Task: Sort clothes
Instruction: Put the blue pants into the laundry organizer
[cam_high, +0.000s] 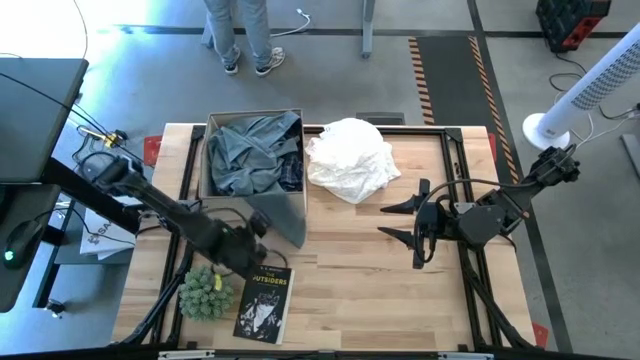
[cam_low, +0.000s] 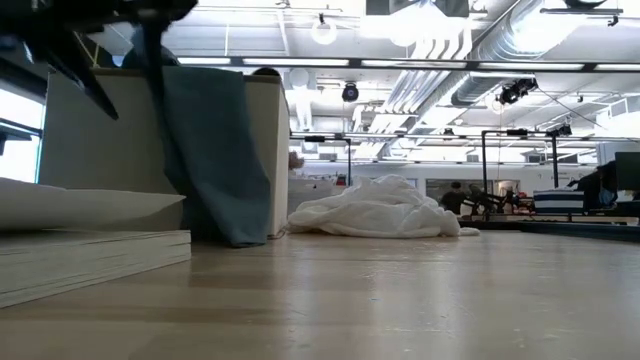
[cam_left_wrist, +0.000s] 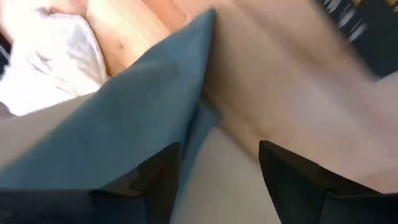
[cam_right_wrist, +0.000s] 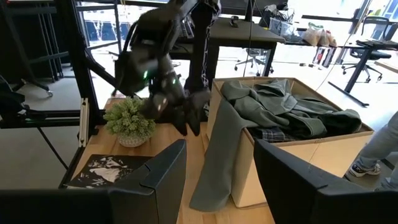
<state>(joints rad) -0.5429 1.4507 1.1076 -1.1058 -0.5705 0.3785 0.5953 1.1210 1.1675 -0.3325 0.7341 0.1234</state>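
Observation:
A tan cardboard box (cam_high: 215, 125) stands at the table's far left, holding a grey-green shirt (cam_high: 250, 150) on top of a plaid garment (cam_right_wrist: 273, 134). One part of the shirt (cam_high: 288, 215) hangs over the box's near wall down to the table, and it also shows in the low view (cam_low: 215, 160). A white garment (cam_high: 350, 160) lies crumpled on the table to the right of the box. My left gripper (cam_high: 262, 228) is open, right beside the hanging part (cam_left_wrist: 137, 106). My right gripper (cam_high: 385, 222) is open and empty above the table's middle, pointing left. My left gripper's fingers stand open at the hanging cloth's upper part. One finger (cam_left_wrist: 155, 177) is right against the cloth. I cannot tell whether it touches.
A black book (cam_high: 265, 300) and a small green potted plant (cam_high: 205, 292) sit near the front left edge. A person's legs (cam_high: 245, 40) stand beyond the far edge. There is bare wood (cam_high: 380, 290) in front of the right gripper.

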